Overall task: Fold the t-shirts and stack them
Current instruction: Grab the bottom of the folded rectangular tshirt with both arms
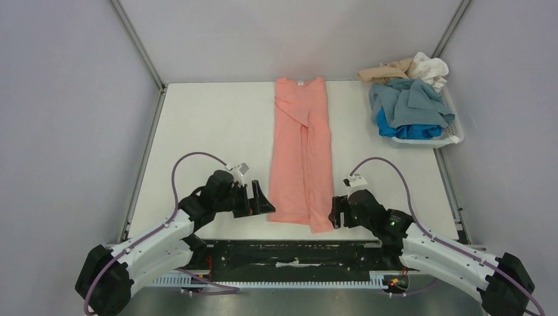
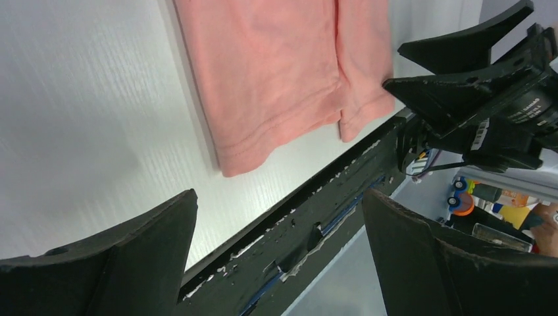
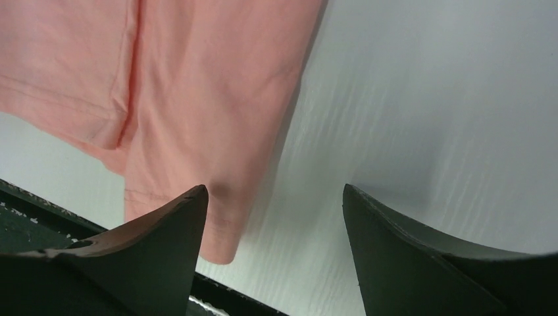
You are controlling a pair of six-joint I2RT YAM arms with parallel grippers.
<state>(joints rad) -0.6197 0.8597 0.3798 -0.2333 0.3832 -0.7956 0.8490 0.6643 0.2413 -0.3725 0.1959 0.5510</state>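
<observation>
Salmon-pink t-shirt (image 1: 301,151): folded into a narrow strip, flat on desk (image 1: 217,131) centre.
Left claw (image 1: 265,199): fingers apart, empty, beside hem's left corner.
Right claw (image 1: 334,212): fingers apart, empty, at right corner.
Other t-shirts (image 1: 409,105): heaped in white basket (image 1: 455,136), far right.

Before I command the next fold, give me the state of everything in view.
salmon-pink t-shirt: flat on table, sides folded in, a long strip, ungripped.
white basket: upright, overfull.
other t-shirts: crumpled, unfolded, heaped in the white basket.
left gripper: open, empty, beside the shirt's near left corner.
right gripper: open, empty, at its near right corner.
</observation>
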